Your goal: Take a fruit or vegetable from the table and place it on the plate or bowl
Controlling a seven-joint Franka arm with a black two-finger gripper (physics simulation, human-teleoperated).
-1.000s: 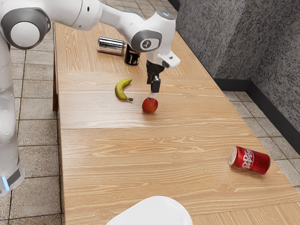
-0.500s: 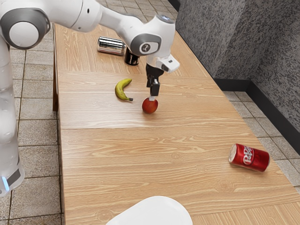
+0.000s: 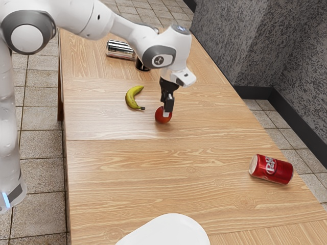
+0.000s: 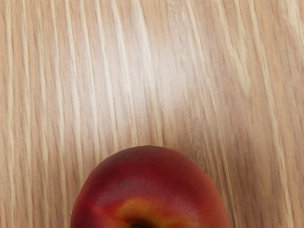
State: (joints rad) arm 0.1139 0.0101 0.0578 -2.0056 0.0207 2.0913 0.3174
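Observation:
A red-and-yellow peach (image 3: 160, 117) lies on the wooden table (image 3: 153, 168), to the exterior view's right of a yellow banana (image 3: 133, 97). My gripper (image 3: 166, 111) points straight down and has come down over the peach, its black fingers (image 3: 168, 104) reaching the fruit's upper half; it looks open around it. The peach rests on the table. In the wrist view the peach (image 4: 149, 190) sits large just under my hand, on bare wood. A white plate (image 3: 166, 232) is at the table's near edge, well away from the gripper.
A red soda can (image 3: 271, 169) lies on its side near the table's right edge. A silver can (image 3: 121, 49) lies at the far end, with a dark can (image 3: 141, 65) behind my arm. A grey wall runs along the right.
My hand has dropped from just above the peach down onto it. The red soda can has rolled slightly. The peach and banana stay where they were.

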